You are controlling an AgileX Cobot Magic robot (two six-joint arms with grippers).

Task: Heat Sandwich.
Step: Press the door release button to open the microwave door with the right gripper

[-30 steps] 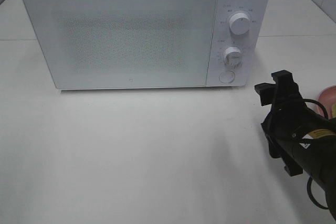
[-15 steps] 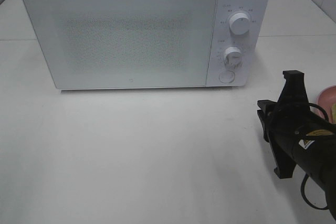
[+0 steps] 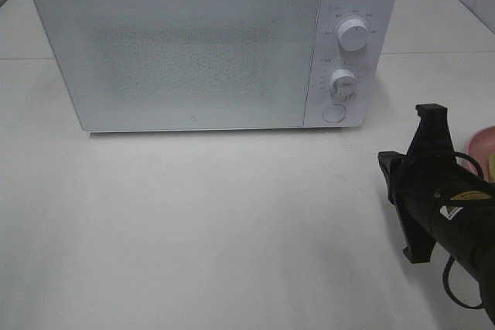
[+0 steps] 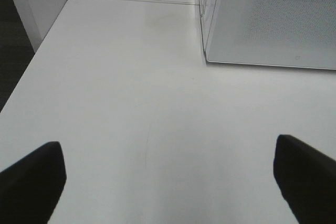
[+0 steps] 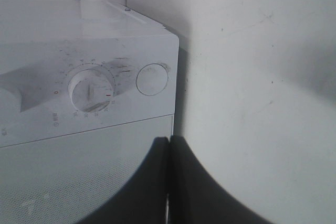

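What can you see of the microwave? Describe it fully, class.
The microwave is a white, glossy box standing upright on the white table. Its door, shut, has a speckled mesh window. The panel right of the door carries an upper knob, a lower knob and a round button below. Nothing touches it; the right claw, shut, hangs apart in front.

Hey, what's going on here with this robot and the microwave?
The microwave sits on the white table with its door shut. The right hand, fingers pressed together and holding nothing, points toward the round button on its front. The left hand hangs open over bare table beside the microwave. Only the edge of a pink plate shows behind the right arm; a bit of the sandwich is in view on it.
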